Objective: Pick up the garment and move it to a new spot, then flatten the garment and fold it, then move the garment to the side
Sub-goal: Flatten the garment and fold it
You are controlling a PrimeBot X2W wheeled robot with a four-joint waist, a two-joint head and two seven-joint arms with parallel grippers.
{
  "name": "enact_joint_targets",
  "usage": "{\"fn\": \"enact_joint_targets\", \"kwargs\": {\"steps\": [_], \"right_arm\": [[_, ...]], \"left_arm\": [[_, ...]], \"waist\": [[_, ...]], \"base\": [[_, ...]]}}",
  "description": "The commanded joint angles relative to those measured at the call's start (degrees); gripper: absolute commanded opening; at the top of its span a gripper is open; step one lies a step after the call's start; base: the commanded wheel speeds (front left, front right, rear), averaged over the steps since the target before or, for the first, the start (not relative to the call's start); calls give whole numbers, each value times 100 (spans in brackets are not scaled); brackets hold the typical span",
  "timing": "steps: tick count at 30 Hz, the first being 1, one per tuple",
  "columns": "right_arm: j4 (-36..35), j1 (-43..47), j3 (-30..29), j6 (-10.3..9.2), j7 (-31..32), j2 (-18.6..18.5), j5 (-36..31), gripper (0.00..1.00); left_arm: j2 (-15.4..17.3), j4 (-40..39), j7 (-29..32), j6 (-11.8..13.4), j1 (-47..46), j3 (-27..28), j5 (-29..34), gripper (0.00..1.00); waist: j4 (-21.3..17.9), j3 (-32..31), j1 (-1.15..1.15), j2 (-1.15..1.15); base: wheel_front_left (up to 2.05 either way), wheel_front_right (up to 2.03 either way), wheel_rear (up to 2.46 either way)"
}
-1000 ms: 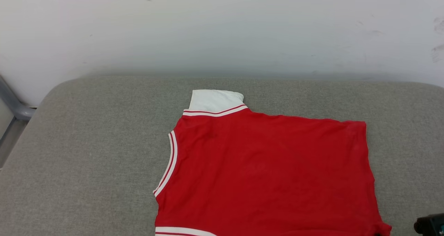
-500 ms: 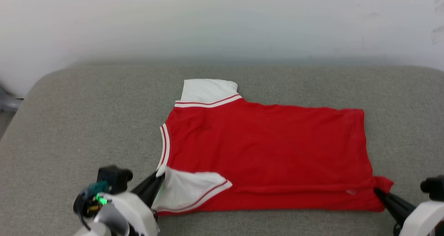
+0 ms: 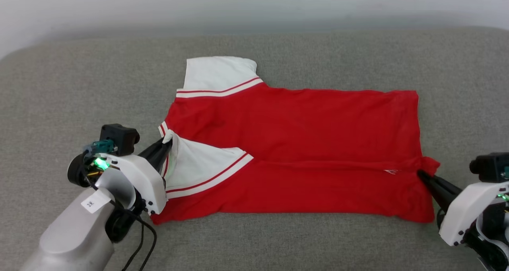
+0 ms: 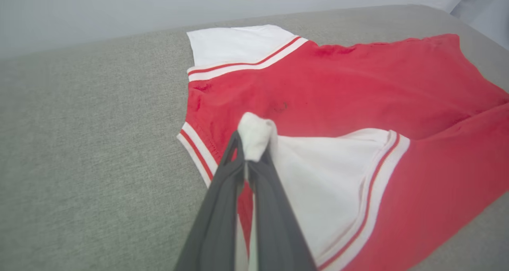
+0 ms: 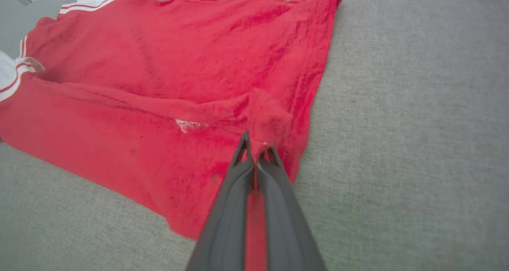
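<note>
left gripper (image 3: 169,141): fingers pinched together on a bunched corner of the near white sleeve (image 3: 199,163). The sleeve lies folded onto the red body just past the tips.
right gripper (image 3: 422,175): fingers clamped on a small wad of red cloth at the hem corner, right at the tips.
garment (image 3: 294,119): spread flat between the two grippers. Its near edge is doubled over the body along a crease that runs from one gripper's tips to the other's.
hidden: the cloth under the doubled strip and under the near white sleeve is covered. Red cloth, white sleeves and striped trim show on the upper face.
hard to make out: a small white mark (image 3: 391,171) just beside the right gripper's tips is too small to read, as is the label (image 3: 95,202) on the left forearm.
cut off: the left forearm runs off the bottom edge of the head view, and the right wrist housing runs off its lower right corner.
far sleeve (image 3: 216,74): white and flat, well beyond the left gripper.
cable (image 3: 141,243): black, looping under the left wrist.
surface: grey woven cushion (image 3: 71,88), with its far edge rounded.
room: pale wall (image 3: 238,4) behind the cushion, blurred.
</note>
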Motion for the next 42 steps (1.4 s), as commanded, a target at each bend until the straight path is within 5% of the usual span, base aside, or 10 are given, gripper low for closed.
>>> {"fn": "enact_joint_targets", "kwargs": {"steps": [1,16,17,18,19,20,32,42], "right_arm": [[107,-140,47,-6,19,62,24,0],[1168,-695,577,-7,-90,351,38,0],[1188,-700,582,-6,-105,347,57,0],[1210,-686,556,-6,-127,362,98,22],[1188,-675,529,-6,-171,362,104,82],[1168,-663,483,-6,-235,346,105,100],[554,-93,145,-6,-404,204,-12,100],[78,295,-291,-6,-23,283,-283,100]], "left_arm": [[-73,156,-38,-40,-107,-26,8,0],[-515,1678,-298,-175,-414,-584,-260,0],[-531,1727,-321,-175,-424,-624,-295,24],[-523,1772,-358,-176,-460,-678,-290,91],[-519,1801,-393,-173,-500,-701,-332,100],[-513,1815,-419,-174,-530,-737,-357,100],[-24,1377,-284,-176,-942,-1023,-521,100],[243,720,1554,-176,-1357,-1184,-1113,100]], "waist": [[-56,159,-2,0],[-79,296,-2,0],[-69,264,-2,0],[-57,222,-2,0],[-45,183,-2,0],[-26,127,-2,0],[158,-479,-2,0],[285,-722,-2,0]], "base": [[0,0,0],[0,0,0],[0,0,0],[0,0,0],[0,0,0],[0,0,0],[0,0,0],[0,0,0]]}}
